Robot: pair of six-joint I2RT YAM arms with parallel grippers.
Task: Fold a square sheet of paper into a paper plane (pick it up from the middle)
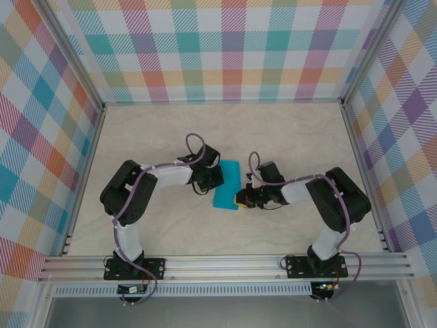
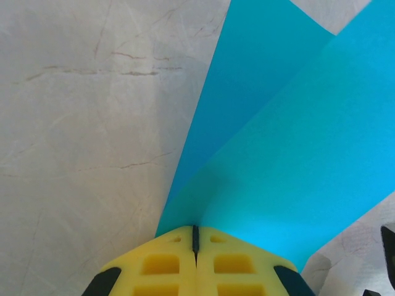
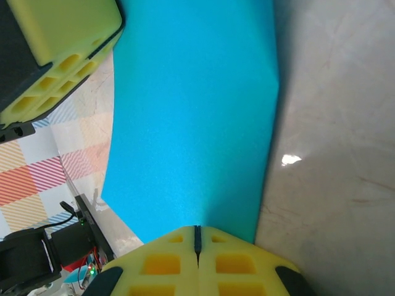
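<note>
The square sheet of paper (image 1: 227, 183) is teal-blue and lies on the table between my two grippers, bent over on itself into a long strip. My left gripper (image 1: 218, 179) is shut on its left edge. In the left wrist view two overlapping teal layers (image 2: 278, 154) fan out from the closed yellow jaws of my left gripper (image 2: 195, 229). My right gripper (image 1: 240, 199) is shut on the near right edge. In the right wrist view the paper (image 3: 191, 123) rises from my right gripper (image 3: 197, 229), with the left gripper's fingers (image 3: 68, 37) at top left. The paper plane is out of view.
The pale marble-look tabletop (image 1: 171, 130) lies open on all sides of the grippers. Checked walls (image 1: 225, 48) close off the back and both sides. An aluminium rail (image 1: 225, 263) with the arm bases runs along the near edge.
</note>
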